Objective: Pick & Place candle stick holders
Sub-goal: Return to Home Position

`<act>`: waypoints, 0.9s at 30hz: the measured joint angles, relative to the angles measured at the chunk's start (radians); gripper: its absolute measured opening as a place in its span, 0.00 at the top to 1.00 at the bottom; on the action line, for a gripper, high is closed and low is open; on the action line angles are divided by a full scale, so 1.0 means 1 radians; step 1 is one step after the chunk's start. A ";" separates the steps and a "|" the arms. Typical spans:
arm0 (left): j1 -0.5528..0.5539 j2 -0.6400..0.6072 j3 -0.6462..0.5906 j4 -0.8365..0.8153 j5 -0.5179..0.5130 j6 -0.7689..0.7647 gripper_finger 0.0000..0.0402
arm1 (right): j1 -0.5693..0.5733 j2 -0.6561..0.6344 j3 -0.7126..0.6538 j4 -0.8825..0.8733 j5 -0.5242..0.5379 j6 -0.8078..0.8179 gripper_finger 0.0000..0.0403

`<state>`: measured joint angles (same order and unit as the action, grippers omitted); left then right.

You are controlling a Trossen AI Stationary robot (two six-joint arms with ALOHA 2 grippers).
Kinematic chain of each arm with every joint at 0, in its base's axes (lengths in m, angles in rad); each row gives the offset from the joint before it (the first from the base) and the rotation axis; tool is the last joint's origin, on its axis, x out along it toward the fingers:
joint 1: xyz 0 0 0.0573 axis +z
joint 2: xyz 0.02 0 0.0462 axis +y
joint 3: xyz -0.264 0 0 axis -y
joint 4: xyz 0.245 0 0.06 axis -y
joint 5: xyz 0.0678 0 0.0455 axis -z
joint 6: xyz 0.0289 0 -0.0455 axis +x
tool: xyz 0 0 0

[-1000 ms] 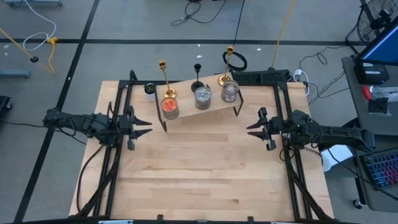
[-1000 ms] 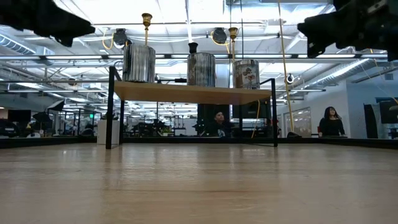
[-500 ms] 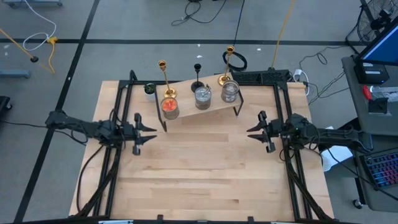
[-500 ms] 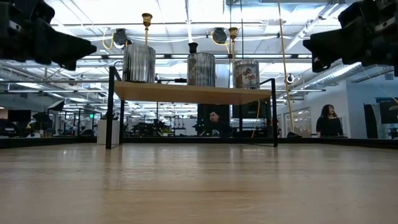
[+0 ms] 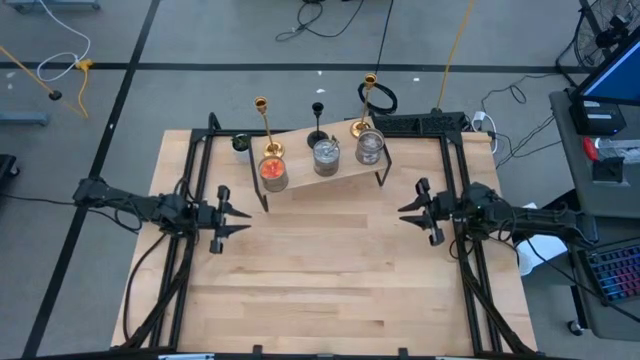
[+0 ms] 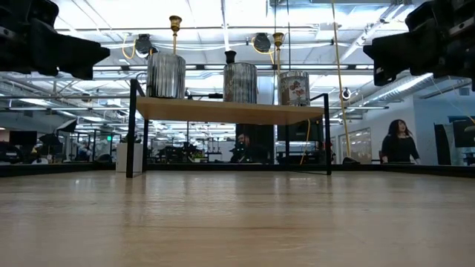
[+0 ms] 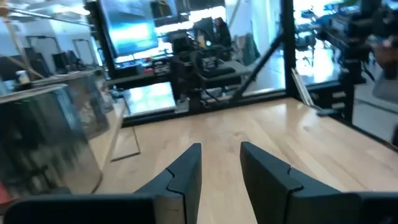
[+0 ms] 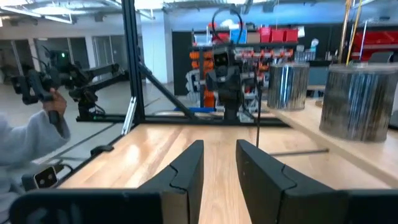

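Observation:
Two gold candlesticks [image 5: 264, 125] [image 5: 366, 103] and a shorter black candlestick [image 5: 318, 121] stand upright on their round bases along the far edge of a small wooden shelf [image 5: 340, 172] at the table's far middle. In the low view their tops [image 6: 175, 26] [image 6: 230, 55] [image 6: 277, 38] rise behind the jars. My left gripper [image 5: 243, 215] is open and empty, above the table left of the shelf's near side; its fingers show in the left wrist view [image 7: 221, 149]. My right gripper [image 5: 403, 212] is open and empty, right of the shelf, and shows in the right wrist view [image 8: 219, 144].
Three jars stand on the shelf in front of the candlesticks: an orange one [image 5: 273, 173], a grey one [image 5: 326, 157] and a clear one [image 5: 369, 147]. The shelf stands on thin black legs [image 6: 132, 130]. Black frame rails run along both table sides [image 5: 190, 180]. A person's sleeve [image 8: 25, 146] shows beyond the table.
My left gripper has gone down a little and toward the table's near edge and middle. My right gripper has gone down slightly. Both stay open. The candlesticks and jars have not moved.

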<state>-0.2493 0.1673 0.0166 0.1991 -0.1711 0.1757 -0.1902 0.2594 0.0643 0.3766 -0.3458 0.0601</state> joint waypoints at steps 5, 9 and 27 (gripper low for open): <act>-0.001 0.000 0.000 -0.011 0.005 0.007 0.71 | 0.000 -0.013 -0.001 -0.016 0.000 0.002 0.78; 0.000 0.000 0.000 -0.024 -0.009 -0.012 0.71 | 0.000 -0.044 -0.002 -0.058 0.000 0.008 0.78; 0.000 0.001 0.000 -0.048 -0.100 -0.067 0.71 | 0.000 -0.256 -0.003 -0.310 0.036 0.061 0.78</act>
<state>-0.2493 0.1679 0.0162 0.1514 -0.2712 0.1090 -0.1905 0.0032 0.0612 0.0664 -0.3096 0.1212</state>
